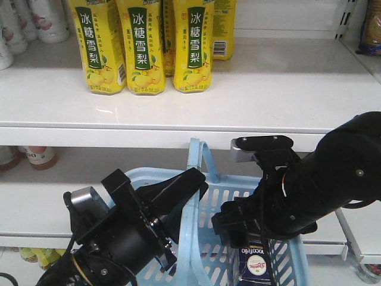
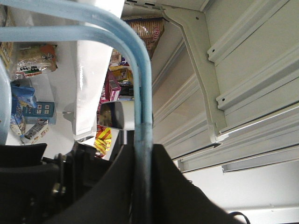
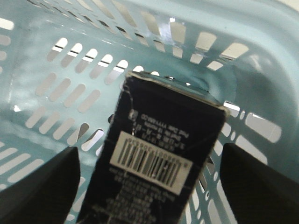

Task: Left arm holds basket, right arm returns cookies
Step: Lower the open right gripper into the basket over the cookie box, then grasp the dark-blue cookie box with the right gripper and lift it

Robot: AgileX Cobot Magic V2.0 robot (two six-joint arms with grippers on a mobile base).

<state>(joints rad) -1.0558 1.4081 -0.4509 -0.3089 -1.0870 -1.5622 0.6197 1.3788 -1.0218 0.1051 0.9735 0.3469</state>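
The light blue basket (image 1: 140, 176) hangs in front of the shelves, both swing handles (image 1: 199, 162) raised. My left gripper (image 1: 191, 183) is shut on those handles; in the left wrist view the handles run straight down between the closed jaws of the left gripper (image 2: 143, 156). Inside the basket stands the dark navy cookies box (image 1: 256, 267), leaning on the slotted wall. My right gripper (image 1: 237, 228) reaches down into the basket. From the right wrist, the right gripper (image 3: 148, 150) is open, a finger on each side of the cookies (image 3: 161, 144) with gaps between, above the basket floor (image 3: 70, 60).
Yellow drink bottles (image 1: 143, 47) stand in a row on the white shelf (image 1: 274, 89) above the basket. White bottles (image 1: 41, 18) are at the upper left, more bottles (image 1: 38, 156) on the lower shelf. A shelf bracket (image 2: 201, 70) shows in the left wrist view.
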